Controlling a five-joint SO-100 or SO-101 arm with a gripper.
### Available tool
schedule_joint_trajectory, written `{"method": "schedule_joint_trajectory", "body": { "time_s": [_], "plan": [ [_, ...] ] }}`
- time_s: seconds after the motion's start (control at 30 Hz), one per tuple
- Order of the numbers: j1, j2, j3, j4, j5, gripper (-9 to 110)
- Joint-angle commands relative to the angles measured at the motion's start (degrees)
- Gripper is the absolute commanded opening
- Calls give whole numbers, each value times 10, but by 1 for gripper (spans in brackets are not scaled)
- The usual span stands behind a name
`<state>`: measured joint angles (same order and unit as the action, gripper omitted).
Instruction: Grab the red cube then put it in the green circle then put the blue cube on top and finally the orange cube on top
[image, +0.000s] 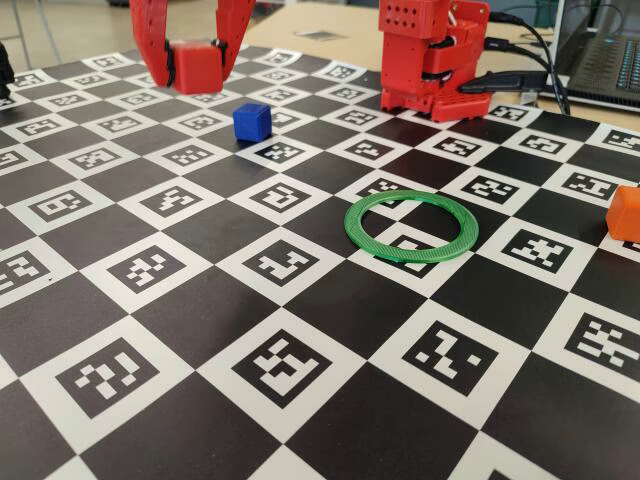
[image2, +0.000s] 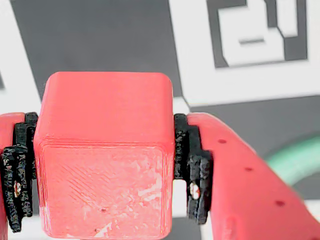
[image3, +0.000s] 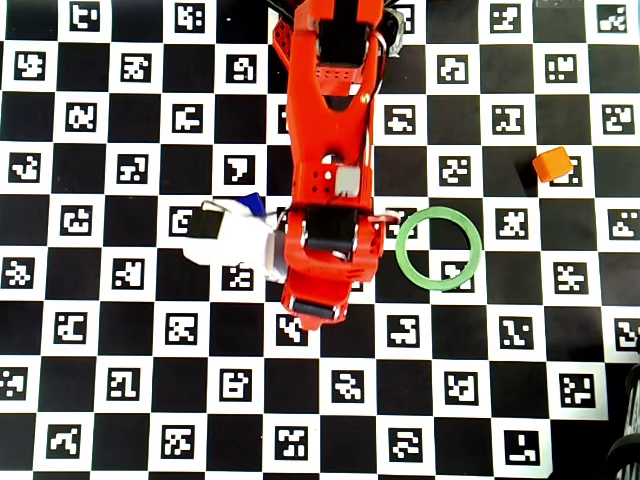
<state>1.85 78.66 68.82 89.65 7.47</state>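
Your gripper (image: 196, 62) is clamped on the red cube (image: 197, 67); in the wrist view the black pads (image2: 192, 167) press both side faces of the red cube (image2: 105, 155), jaws only a cube-width apart. In the fixed view the cube hangs clear of the tabletop (image: 300, 300), at the far left of the checkerboard.

The green circle (image: 411, 226) lies flat and empty near mid-board, well apart from your gripper in the fixed view. From overhead the green circle (image3: 438, 248) sits just right of the arm (image3: 330, 150); a blurred green arc (image2: 295, 157) shows at the right edge of the wrist view.

The blue cube (image: 252, 122) rests on the board just beside and in front of your gripper; overhead only a sliver of it (image3: 254, 203) shows beside the arm.

The orange cube (image: 627, 213) sits at the right edge, cut off by the frame; overhead it (image3: 551, 164) is up and right of the ring, apart from it.
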Motion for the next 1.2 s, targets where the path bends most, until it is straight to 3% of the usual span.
{"method": "schedule_joint_trajectory", "body": {
  "time_s": [0.0,0.23,0.5,1.17],
  "plan": [
    [-43,65,-59,37,17,7],
    [-140,51,-72,70,81,8],
    [-205,35,-44,25,100,8],
    [-257,86,148,-114,118,8]
  ]
}}
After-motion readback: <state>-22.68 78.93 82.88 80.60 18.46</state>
